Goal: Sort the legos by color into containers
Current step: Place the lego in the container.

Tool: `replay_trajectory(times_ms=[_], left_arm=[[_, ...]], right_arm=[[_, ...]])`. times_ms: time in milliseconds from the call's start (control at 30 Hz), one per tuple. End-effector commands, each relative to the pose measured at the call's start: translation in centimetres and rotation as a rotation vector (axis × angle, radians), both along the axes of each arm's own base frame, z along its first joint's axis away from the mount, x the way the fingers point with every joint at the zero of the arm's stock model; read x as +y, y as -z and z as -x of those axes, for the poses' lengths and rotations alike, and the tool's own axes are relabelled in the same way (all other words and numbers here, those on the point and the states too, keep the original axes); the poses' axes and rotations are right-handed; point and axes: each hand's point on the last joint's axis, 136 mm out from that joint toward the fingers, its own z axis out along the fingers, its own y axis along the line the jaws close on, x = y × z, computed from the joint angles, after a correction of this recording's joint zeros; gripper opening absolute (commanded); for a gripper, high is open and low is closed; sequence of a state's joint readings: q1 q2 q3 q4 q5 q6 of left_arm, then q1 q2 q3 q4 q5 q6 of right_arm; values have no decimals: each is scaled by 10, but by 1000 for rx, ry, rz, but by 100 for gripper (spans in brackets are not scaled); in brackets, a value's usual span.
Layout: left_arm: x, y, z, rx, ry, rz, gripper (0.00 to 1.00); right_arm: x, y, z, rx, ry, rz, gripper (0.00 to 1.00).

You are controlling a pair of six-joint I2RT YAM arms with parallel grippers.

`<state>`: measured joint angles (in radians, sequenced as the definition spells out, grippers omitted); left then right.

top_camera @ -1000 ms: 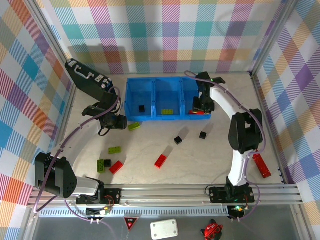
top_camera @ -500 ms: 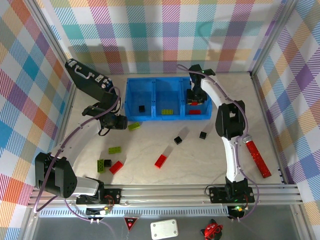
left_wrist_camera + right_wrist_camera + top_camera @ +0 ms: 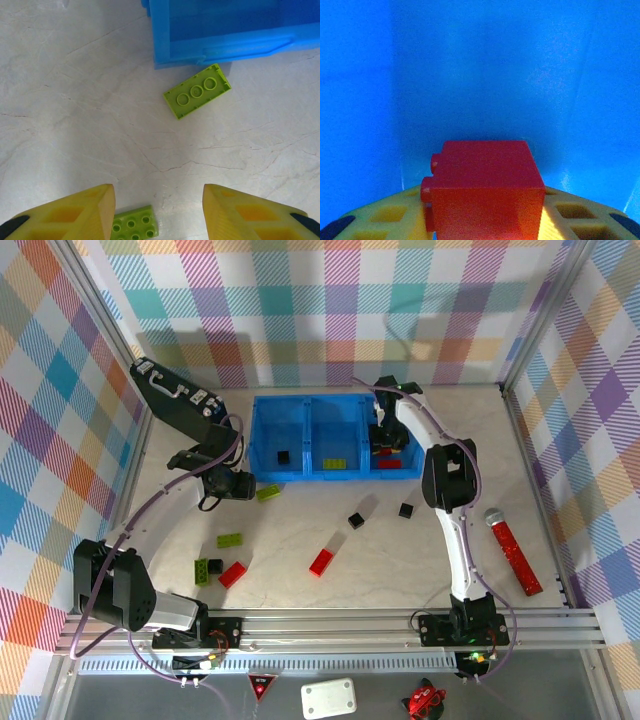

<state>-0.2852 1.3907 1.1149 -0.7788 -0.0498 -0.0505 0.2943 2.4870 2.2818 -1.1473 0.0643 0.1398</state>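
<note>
Right gripper [image 3: 485, 222] clamped on a red brick [image 3: 485, 187], down inside the blue tray's right-hand compartment [image 3: 480, 75], and a crooked release could bounce it off that wall or leave it clinging to a finger.

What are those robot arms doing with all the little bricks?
They are sorting bricks by color into a blue tray. The right arm holds a red brick in its jaws at the tray's right-end compartment. A black brick lies in the left compartment and a green one in the middle. The left arm hovers with open jaws above the table, near a lime green brick beside the tray. Other bricks lie loose on the table.
</note>
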Motion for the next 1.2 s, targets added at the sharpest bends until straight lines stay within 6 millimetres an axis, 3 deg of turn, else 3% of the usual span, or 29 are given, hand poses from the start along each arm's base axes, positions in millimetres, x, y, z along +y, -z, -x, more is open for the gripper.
replay_trajectory(times_ms=[0, 267, 700, 967, 1167], left_arm=[[4, 3, -1, 12, 5, -13, 50], [5, 2, -1, 7, 3, -16, 51], [3, -1, 0, -2, 2, 1, 51], [0, -2, 2, -3, 5, 23, 50], [-3, 1, 4, 9, 0, 43, 50]], right_arm=[[2, 3, 3, 29, -19, -17, 47], [4, -7, 2, 13, -13, -34, 51], [4, -62, 6, -60, -3, -68, 56], [3, -96, 24, -94, 2, -95, 56], [1, -106, 49, -97, 14, -125, 57]])
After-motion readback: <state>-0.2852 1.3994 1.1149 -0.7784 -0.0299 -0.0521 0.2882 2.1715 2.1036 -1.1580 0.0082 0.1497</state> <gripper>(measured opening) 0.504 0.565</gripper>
